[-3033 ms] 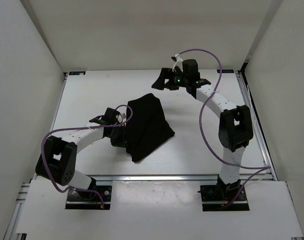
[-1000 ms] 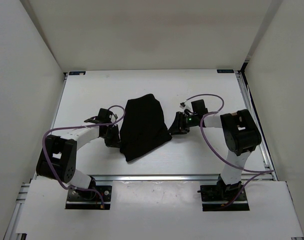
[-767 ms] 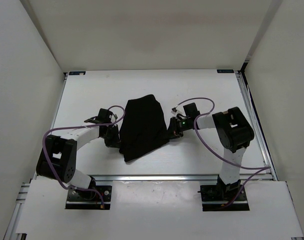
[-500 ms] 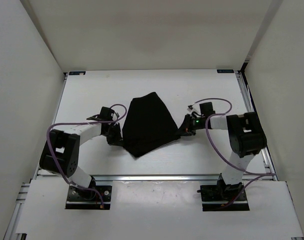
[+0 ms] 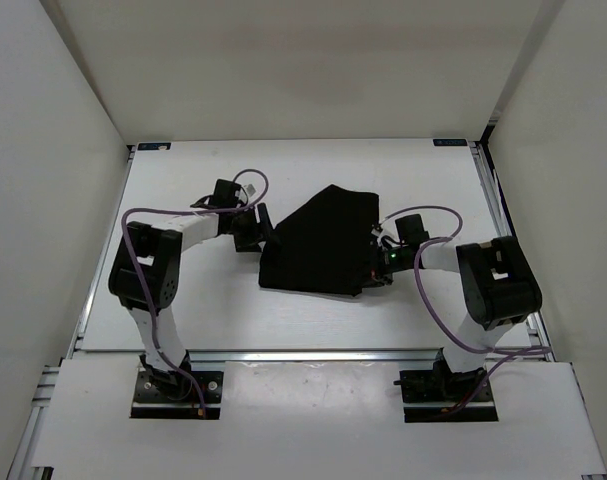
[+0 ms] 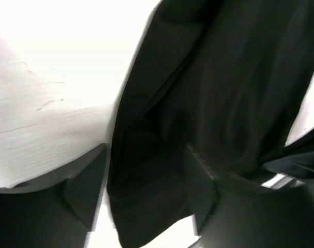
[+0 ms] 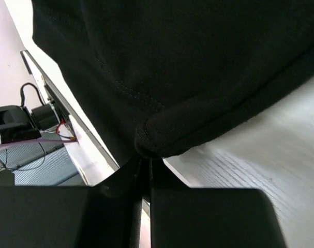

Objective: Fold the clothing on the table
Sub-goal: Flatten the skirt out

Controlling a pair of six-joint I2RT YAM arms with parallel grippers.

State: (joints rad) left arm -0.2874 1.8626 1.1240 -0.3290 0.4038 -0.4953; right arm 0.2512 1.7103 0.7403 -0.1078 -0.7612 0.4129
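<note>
Pinching clothing (image 5: 323,245) hem on table (image 5: 183,310) (right jaws).

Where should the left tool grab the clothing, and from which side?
The clothing's left edge, where the fabric doubles into a thick fold facing the open left tool. Probably come in low from the left along the table, with the jaws straddling that fold. The right tool pinches the opposite edge, so this grip would pair with it.

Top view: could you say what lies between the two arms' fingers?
The clothing, stretching from the left fingers to the right fingers; the top view shows it.
</note>
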